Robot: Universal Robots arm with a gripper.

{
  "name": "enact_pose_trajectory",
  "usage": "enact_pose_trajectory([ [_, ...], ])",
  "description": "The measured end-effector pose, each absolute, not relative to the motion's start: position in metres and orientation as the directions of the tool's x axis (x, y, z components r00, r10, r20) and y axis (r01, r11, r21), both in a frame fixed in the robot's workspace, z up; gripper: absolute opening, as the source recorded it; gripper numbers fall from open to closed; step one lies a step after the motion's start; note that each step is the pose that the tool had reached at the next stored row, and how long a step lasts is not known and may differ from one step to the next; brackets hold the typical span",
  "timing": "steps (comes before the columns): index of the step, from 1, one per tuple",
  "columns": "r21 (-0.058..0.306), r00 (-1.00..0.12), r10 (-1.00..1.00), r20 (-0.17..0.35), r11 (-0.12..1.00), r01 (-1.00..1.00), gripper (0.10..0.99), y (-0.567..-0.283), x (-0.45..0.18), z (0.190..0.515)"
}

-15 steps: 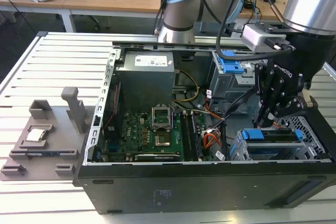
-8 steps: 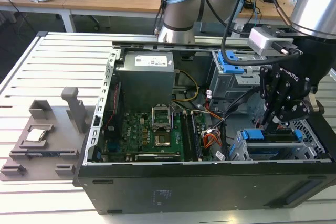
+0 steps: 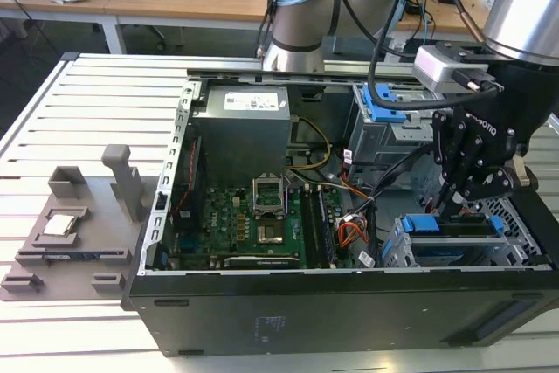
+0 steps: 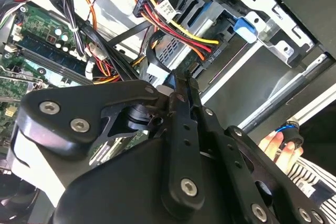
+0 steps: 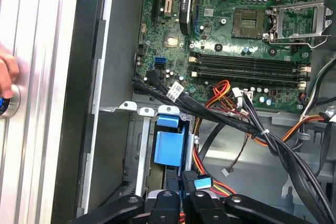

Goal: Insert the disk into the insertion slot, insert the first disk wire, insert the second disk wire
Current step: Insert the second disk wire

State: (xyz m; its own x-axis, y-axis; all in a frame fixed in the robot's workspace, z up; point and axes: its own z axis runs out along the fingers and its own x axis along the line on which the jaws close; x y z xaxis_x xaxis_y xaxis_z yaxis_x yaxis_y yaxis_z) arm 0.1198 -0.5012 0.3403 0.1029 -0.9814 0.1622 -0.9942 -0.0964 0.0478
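Observation:
The disk sits in the insertion slot (image 3: 395, 251), a low silver perforated cage at the case's front on the exterior view's right; its bright blue carrier (image 3: 421, 223) shows at the cage's top. In the first wrist view the carrier (image 5: 169, 148) stands inside the silver frame (image 5: 137, 145). My gripper (image 3: 451, 203) hangs just above the cage, shut on a black disk wire connector (image 5: 187, 178) with a blue tab (image 5: 202, 183). In the second wrist view the gripper (image 4: 177, 83) pinches that connector, close to the red, yellow and black power wires (image 4: 178, 22).
A taller grey cage with a blue latch (image 3: 383, 104) stands behind the slot. The motherboard (image 3: 262, 216), power supply (image 3: 243, 120) and loose cable bundles (image 5: 247, 124) lie beside it. A grey fixture tray (image 3: 74, 233) rests outside the case. A person's hand (image 4: 274, 143) holds a button.

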Motion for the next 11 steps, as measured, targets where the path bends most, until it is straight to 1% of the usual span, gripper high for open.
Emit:
enact_pose_trajectory([
  [7, 0.050, 0.097, -0.982, 0.162, -0.090, -0.995, 0.145, -0.504, 0.131, 0.340],
  [11, 0.050, 0.069, -0.984, 0.162, -0.062, -0.997, 0.145, -0.507, 0.132, 0.339],
])
